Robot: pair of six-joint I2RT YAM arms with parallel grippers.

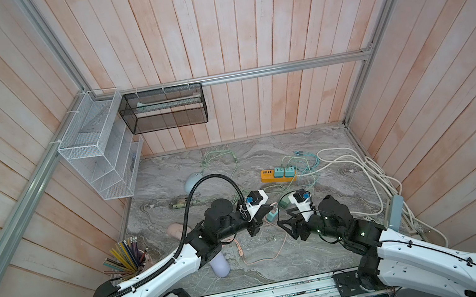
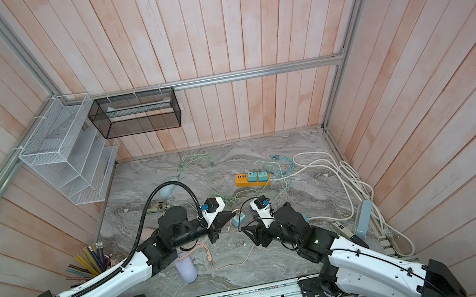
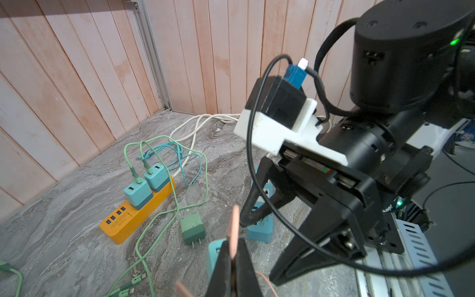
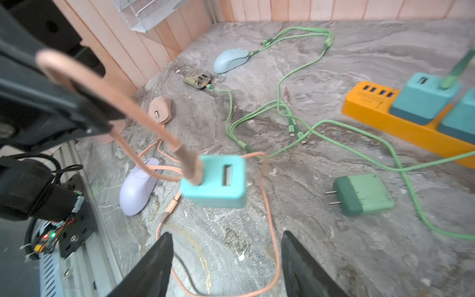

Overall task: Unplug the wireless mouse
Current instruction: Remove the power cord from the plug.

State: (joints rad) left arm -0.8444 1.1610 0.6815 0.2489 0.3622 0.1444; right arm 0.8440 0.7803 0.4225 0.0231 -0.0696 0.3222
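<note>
A lavender mouse lies near the table's front. A pink cable runs from its front end across the table to a teal charger cube, and the cable's plug sits in the cube. My left gripper is shut on the pink cable just behind that plug. My right gripper is open just right of the cube, with only table and a loop of cable between its fingers. I cannot tell whether the cable is plugged into the mouse.
A pink mouse and a light blue mouse on a green cable lie further back. An orange power strip carries two teal chargers. A loose green adapter, white cords and a pencil cup are nearby.
</note>
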